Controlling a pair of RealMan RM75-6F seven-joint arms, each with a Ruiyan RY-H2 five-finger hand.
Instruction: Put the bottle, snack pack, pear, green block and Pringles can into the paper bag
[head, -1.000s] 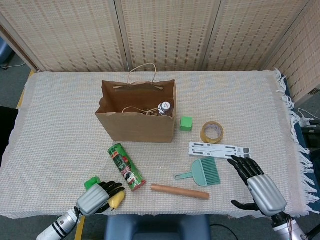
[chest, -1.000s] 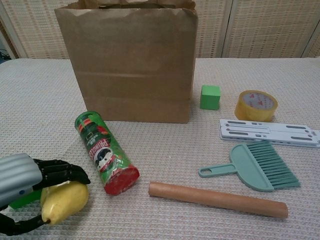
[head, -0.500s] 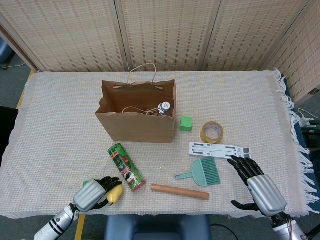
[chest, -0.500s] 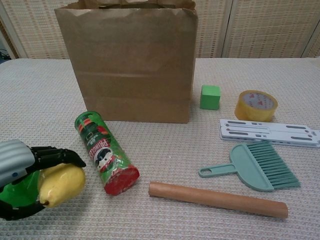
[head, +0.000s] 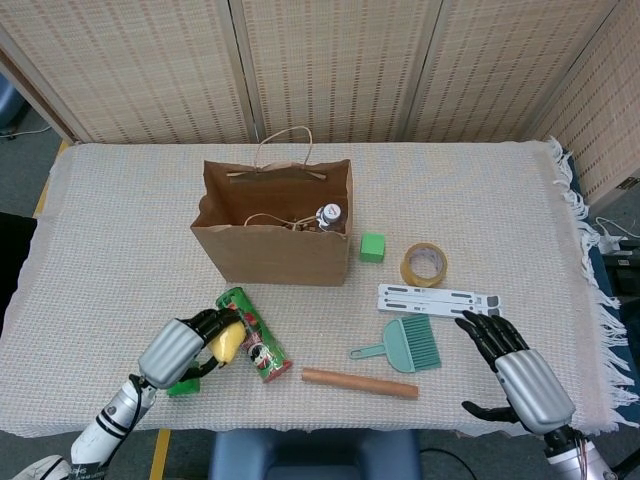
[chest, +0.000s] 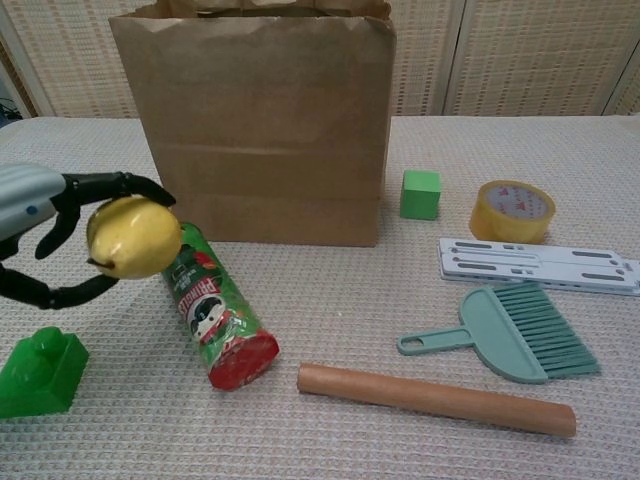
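My left hand (head: 185, 350) (chest: 45, 235) holds a yellow pear (head: 228, 342) (chest: 132, 236) lifted off the table, just left of the Pringles can (head: 255, 335) (chest: 212, 320) lying on its side. The brown paper bag (head: 272, 225) (chest: 255, 120) stands upright behind them, with a bottle (head: 329, 215) showing inside at its right end. A green block (head: 372, 247) (chest: 420, 194) sits to the right of the bag. My right hand (head: 515, 375) hovers open near the front right edge, holding nothing. No snack pack is visible.
A green toy brick (head: 183, 386) (chest: 40, 372) lies under my left hand. A tape roll (head: 424, 264), a white slotted strip (head: 440, 298), a teal hand brush (head: 405, 346) and a wooden rod (head: 360, 383) lie right of the can.
My left hand has risen with the pear and moved toward the bag, uncovering the green toy brick on the table. The right hand has stayed put.
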